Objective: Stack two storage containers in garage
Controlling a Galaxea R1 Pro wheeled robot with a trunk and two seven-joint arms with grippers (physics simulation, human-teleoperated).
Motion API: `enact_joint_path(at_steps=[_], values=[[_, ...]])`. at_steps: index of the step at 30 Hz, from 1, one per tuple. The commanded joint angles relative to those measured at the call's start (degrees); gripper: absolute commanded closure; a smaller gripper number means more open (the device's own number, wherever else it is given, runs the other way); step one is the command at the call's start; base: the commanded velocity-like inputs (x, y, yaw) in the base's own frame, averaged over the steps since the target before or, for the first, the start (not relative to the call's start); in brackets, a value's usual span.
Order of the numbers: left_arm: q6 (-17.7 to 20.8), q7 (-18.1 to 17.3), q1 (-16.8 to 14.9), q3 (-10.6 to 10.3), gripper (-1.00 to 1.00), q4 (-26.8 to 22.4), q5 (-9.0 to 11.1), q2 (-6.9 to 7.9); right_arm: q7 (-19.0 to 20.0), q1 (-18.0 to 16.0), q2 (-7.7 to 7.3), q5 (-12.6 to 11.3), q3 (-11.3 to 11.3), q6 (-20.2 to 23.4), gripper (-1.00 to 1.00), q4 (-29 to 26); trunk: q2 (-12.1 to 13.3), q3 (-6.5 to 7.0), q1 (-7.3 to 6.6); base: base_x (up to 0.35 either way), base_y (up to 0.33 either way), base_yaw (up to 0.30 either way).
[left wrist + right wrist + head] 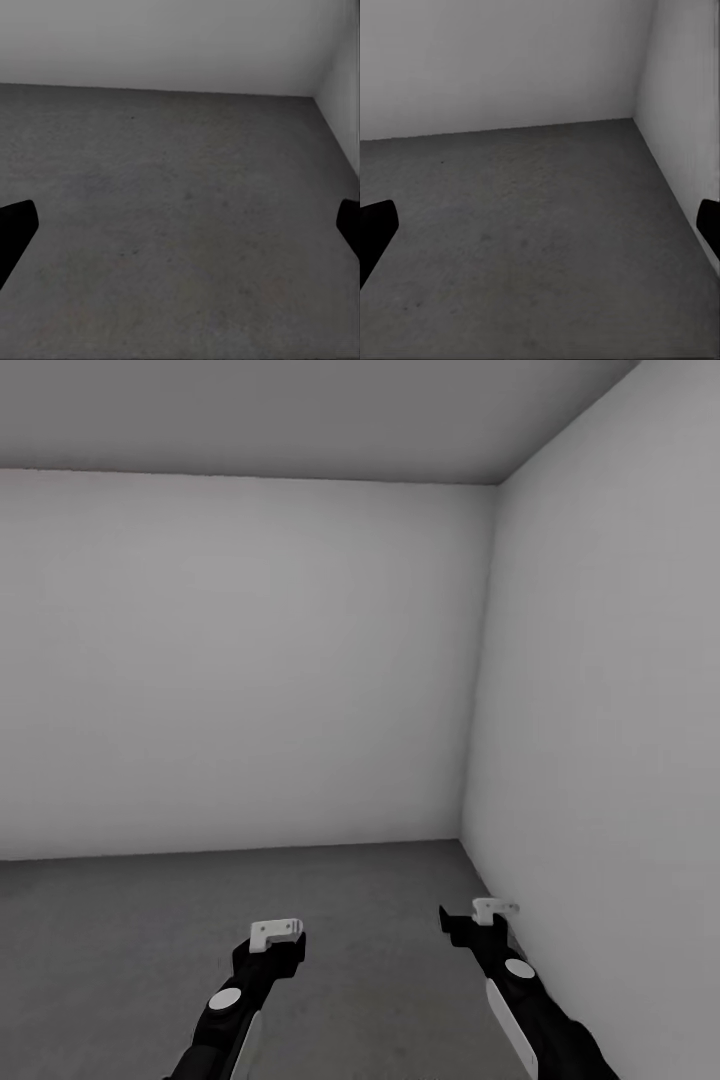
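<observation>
I am facing a bare corner of the garage, where dark grey concrete floor [150, 920] meets plain white walls. The two storage containers and the living room are out of view. My left gripper [278, 933] hangs low over the floor, open and holding nothing. In the left wrist view its dark fingertips [16, 225] sit far apart at the picture's edges over bare floor [180, 225]. My right gripper [478, 916] is open and empty too, close to the right-hand wall. Its fingertips [376, 225] are also spread wide over bare concrete [532, 240].
The back wall [240, 660] meets the right-hand wall [600, 710] in a corner ahead and to the right. A grey ceiling [300, 410] runs above. The right arm is close to the right-hand wall, while open floor stretches to the left.
</observation>
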Motion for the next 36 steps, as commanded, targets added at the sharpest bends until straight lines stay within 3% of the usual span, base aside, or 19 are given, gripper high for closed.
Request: enact_joint_path(at_steps=[1, 8, 16, 36], values=[[0.3, 0.3, 0.0, -0.1, -1.0, -0.1, -0.2, 0.0, -0.4, 0.0, -0.08, -0.6, 0.4, 0.2, -1.0, -0.1, 0.0, -0.03, 0.02, 0.0, 0.0, -0.3], [0.3, 0.3, 0.0, -0.1, -1.0, -0.1, -0.2, 0.0, -0.4, 0.0, -0.08, -0.6, 0.4, 0.2, -1.0, -0.1, 0.0, -0.03, 0.02, 0.0, 0.0, -0.288], [0.4, 0.3, 0.0, -0.1, -1.0, -0.1, -0.2, 0.0, -0.4, 0.0, -0.08, -0.6, 0.4, 0.2, -1.0, -0.1, 0.0, -0.03, 0.02, -0.024, -0.009, -0.057], [0.6, 0.3, 0.0, -0.2, -1.0, -0.1, -0.2, 0.0, -0.4, 0.0, -0.07, -0.6, 0.4, 0.2, -1.0, -0.1, 0.0, -0.03, 0.02, -0.27, -0.15, 0.0]])
